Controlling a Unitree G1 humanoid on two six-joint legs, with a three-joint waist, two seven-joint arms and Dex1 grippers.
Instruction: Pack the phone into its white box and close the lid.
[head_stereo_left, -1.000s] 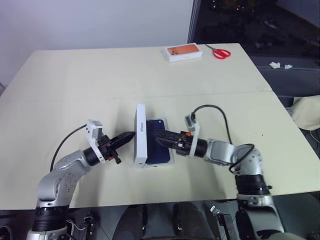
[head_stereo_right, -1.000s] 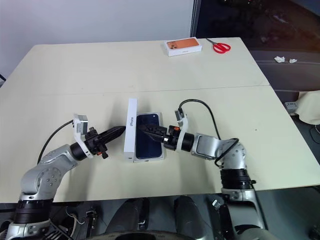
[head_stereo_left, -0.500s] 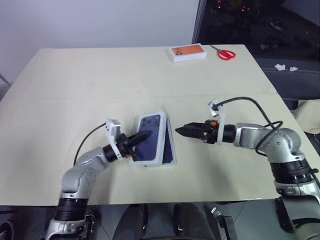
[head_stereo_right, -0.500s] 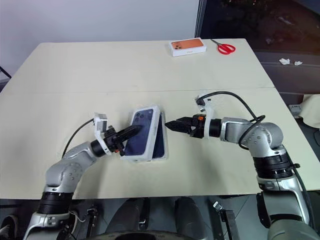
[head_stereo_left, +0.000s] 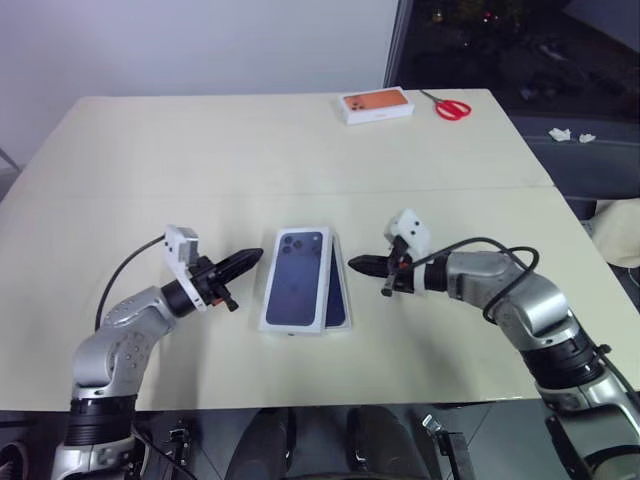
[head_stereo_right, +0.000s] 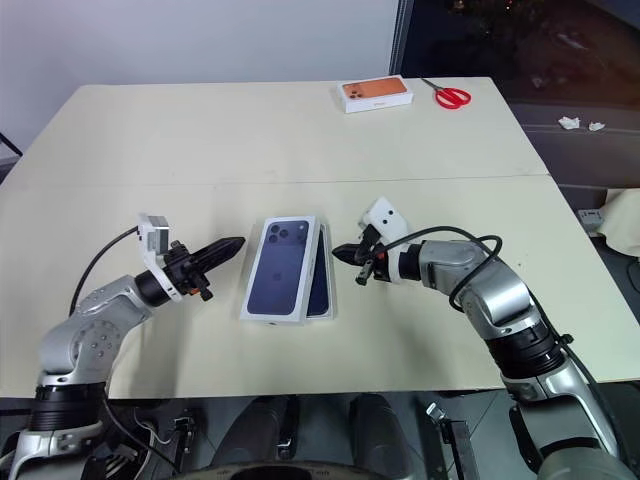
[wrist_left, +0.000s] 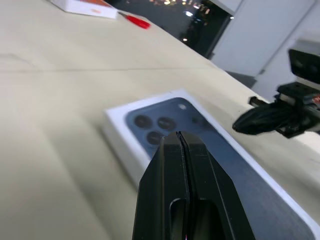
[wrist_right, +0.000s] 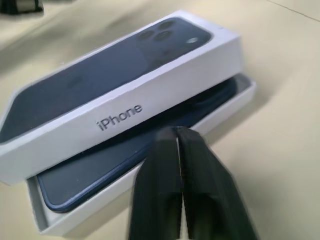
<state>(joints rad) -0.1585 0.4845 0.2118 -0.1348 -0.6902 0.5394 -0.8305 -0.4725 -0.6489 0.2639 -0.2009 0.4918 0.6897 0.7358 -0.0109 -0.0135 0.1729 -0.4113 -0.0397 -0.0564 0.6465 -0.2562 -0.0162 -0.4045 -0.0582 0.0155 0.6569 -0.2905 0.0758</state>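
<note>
Lid (head_stereo_left: 295, 277) is sitting crooked on the white box (wrist_right: 227, 107), printed phone back facing up, camera cluster at the far end. It's shoved over toward the robot's left, so it only partly covers the base and a strip of the base sticks out along the right side. In the right wrist view you can see the phone (wrist_right: 125, 155) lying flat inside the box under the raised edge of the lid, dark blue, with the "iPhone" lettering on the lid's side wall just above it. So the phone is in, but the lid isn't seated all the way down.

Left gripper (head_stereo_left: 250, 260) hovers just beside the lid's left edge, pointing at it, not touching. Its jaws are closed with nothing between them, and the left wrist view shows the two black fingers (wrist_left: 172, 175) pressed together with only a thin seam.

Right gripper (head_stereo_left: 358, 265) is on the other side, near the exposed right edge of the box, also pointing inward and apart from it. Its jaws are closed too and empty; the fingers meet in the right wrist view, aimed at the open side of the box.

Whole stack sits in the near middle of the pale counter (head_stereo_left: 200, 150), between the two arms. Way off at the far edge there's an orange-topped white box (head_stereo_left: 376, 104) and red-handled scissors (head_stereo_left: 450, 106) just beside it, well apart from everything else.
</note>
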